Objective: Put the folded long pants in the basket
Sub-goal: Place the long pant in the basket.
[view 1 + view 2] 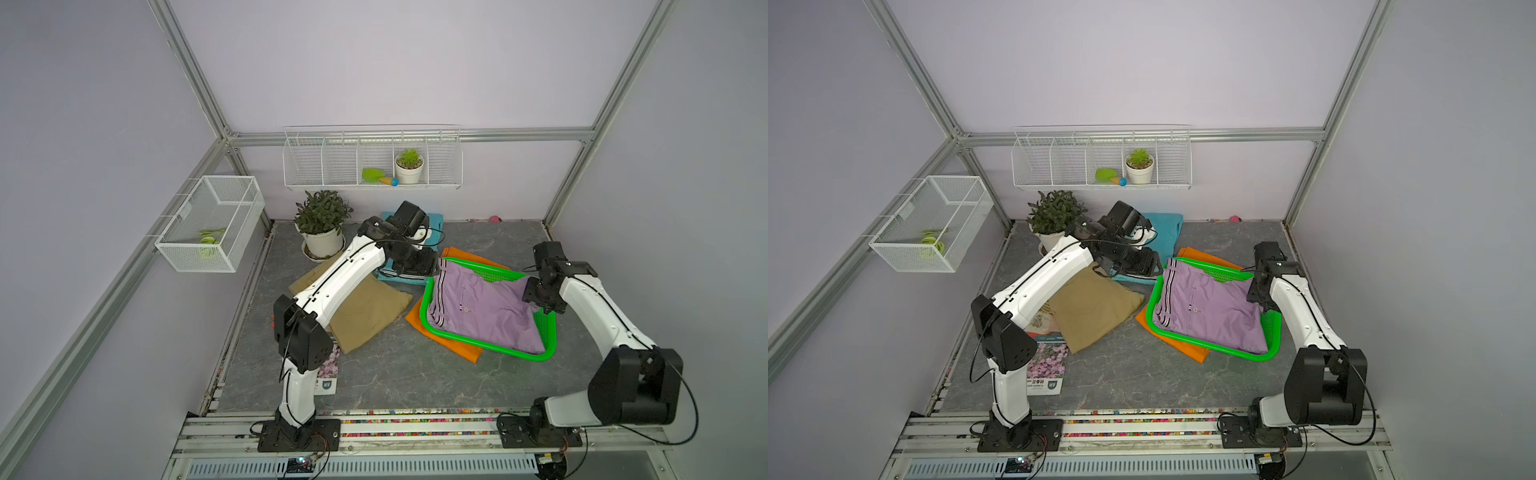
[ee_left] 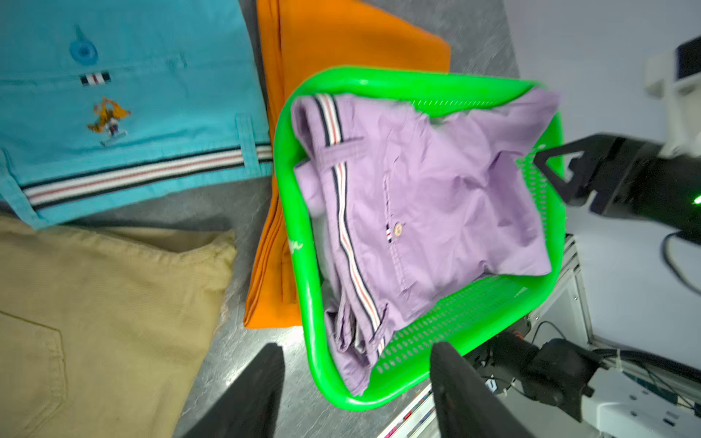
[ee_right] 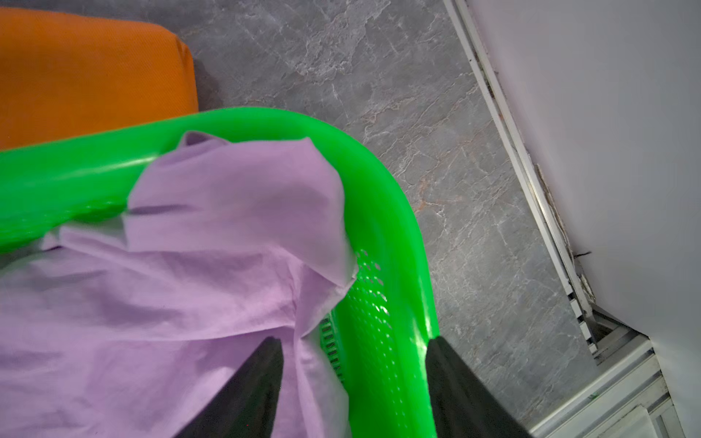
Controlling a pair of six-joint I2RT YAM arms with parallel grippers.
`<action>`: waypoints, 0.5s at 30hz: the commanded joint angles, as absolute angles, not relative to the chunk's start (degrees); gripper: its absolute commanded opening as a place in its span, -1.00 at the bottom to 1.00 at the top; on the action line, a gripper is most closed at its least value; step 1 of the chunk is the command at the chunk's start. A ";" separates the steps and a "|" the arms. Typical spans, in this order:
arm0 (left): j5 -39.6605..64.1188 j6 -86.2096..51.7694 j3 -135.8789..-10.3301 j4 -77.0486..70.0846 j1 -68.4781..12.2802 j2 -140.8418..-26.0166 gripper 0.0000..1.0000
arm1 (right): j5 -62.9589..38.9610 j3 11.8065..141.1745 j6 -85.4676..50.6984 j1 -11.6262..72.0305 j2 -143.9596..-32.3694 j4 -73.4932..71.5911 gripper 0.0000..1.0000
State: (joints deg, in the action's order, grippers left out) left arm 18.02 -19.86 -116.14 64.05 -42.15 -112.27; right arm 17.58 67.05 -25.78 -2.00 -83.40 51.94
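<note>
The lilac pants [image 1: 482,307] are seen lying folded inside the basket [image 1: 490,348], striped waistband toward the left arm. One cloth corner is draped up over the rim near the right hand [image 3: 356,341]. The basket is set on top of the orange pants [image 1: 457,347], which stick out from under it on the bench [image 1: 395,374]. The khaki pants [image 1: 365,316] are spread on the bench to the left of the basket, apart from it and partly hidden by the left arm. The turquoise pants [image 2: 132,94] are laid behind them, just beside the basket's far left corner.

The left hand [image 2: 356,347] is held above that side of the basket with its jaws parted, and nothing is gripped. The right hand is also spread open. One finger is placed over the lilac cloth inside the basket, and one outside the rim, so the perforated wall is straddled but not clamped.
</note>
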 commanded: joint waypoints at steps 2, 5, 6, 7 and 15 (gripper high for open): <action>19.06 -21.26 -107.51 58.81 -42.08 -109.74 0.32 | 13.44 69.49 -24.17 -4.09 -86.19 49.36 0.23; 22.15 -22.01 -102.45 55.29 -42.18 -107.26 0.30 | 11.69 70.59 -24.10 -5.29 -88.27 48.72 0.19; 23.13 -22.16 -100.67 54.13 -42.27 -106.59 0.30 | 10.71 70.83 -24.32 -5.65 -88.99 48.91 0.17; 23.76 -22.33 -99.35 53.31 -42.36 -106.01 0.30 | 9.96 71.13 -24.46 -5.78 -89.32 49.20 0.15; 23.34 -22.54 -95.34 51.24 -42.71 -105.65 0.39 | 13.66 65.87 -25.91 -5.84 -81.15 50.34 0.37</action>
State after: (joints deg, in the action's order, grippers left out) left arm 22.76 -22.22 -95.55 53.69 -42.50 -106.48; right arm 11.16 68.42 -25.39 -5.58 -85.49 49.41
